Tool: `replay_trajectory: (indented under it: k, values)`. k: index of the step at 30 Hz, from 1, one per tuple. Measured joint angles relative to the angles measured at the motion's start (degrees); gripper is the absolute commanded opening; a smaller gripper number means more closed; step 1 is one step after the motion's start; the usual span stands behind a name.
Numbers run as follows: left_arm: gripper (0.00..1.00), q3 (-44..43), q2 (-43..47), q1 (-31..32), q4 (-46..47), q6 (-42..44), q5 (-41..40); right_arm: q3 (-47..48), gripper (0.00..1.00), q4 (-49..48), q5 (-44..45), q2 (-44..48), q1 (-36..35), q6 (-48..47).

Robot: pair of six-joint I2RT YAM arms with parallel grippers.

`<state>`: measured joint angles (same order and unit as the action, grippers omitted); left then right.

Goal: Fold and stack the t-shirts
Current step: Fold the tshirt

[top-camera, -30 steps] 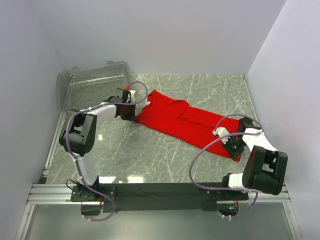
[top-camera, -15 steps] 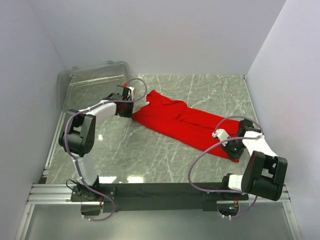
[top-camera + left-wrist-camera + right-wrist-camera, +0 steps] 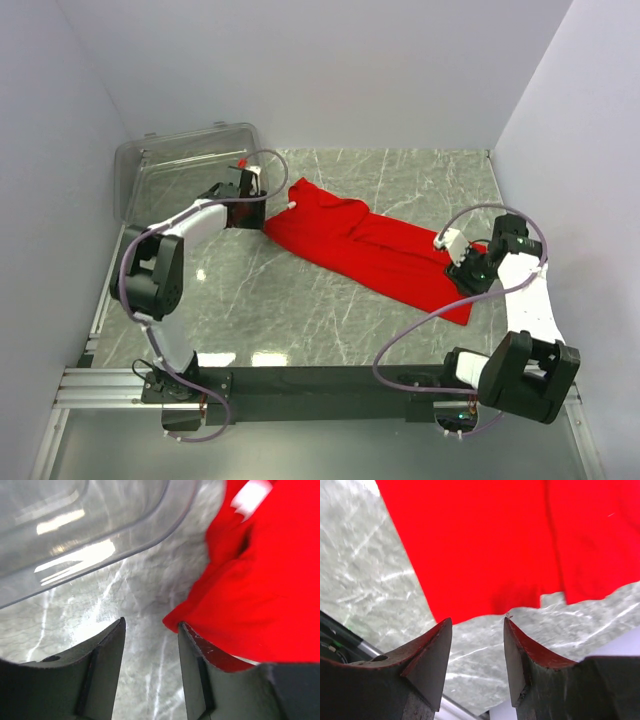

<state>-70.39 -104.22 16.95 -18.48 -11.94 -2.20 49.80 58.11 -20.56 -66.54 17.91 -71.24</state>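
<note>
One red t-shirt (image 3: pixel 370 245) lies folded into a long strip, running diagonally across the marble table from back left to front right. My left gripper (image 3: pixel 262 212) sits at its back-left end. In the left wrist view that gripper (image 3: pixel 150 625) is open with only marble between its fingers, and the red cloth (image 3: pixel 260 580) lies just beyond the right finger. My right gripper (image 3: pixel 465 272) hovers at the strip's front-right end. It is open (image 3: pixel 477 621) over bare marble, with the shirt's edge (image 3: pixel 485 545) just ahead of the fingertips.
A clear plastic bin (image 3: pixel 185 170) stands at the back left, close behind the left gripper, and its rim (image 3: pixel 75 530) fills the top of the left wrist view. White walls enclose the table on three sides. The right wall is close to the right arm.
Both grippers have opened and let go of the shirt's ends. The left one has drawn back a little toward the bin. The right arm has risen, off the cloth.
</note>
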Motion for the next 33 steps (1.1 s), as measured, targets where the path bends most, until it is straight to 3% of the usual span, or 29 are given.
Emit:
replay_trajectory:
  k: [9, 14, 19, 23, 33]
  values:
    - [0.62, 3.72, 14.62, 0.0, 1.99, -1.44, 0.68, 13.05, 0.53, -0.07, -9.25, -10.99, -1.2, 12.48]
    - [0.72, 8.2, 21.51, 0.0, 4.11, -3.78, 0.35, 20.28, 0.53, -2.27, -12.92, -19.12, -7.32, 22.49]
    - [0.72, 11.98, 24.13, -0.07, 5.66, -8.81, 0.72, 30.38, 0.55, -5.11, -14.29, -30.23, -15.06, 34.77]
    - [0.72, 15.63, 26.25, -0.26, 6.67, -13.35, 1.46, 45.18, 0.57, -6.38, -16.61, -44.02, -19.02, 44.46]
    - [0.71, 22.82, 35.36, -0.31, 7.32, -22.25, 2.56, 65.07, 0.58, -8.13, -16.09, -64.54, -24.65, 57.88]
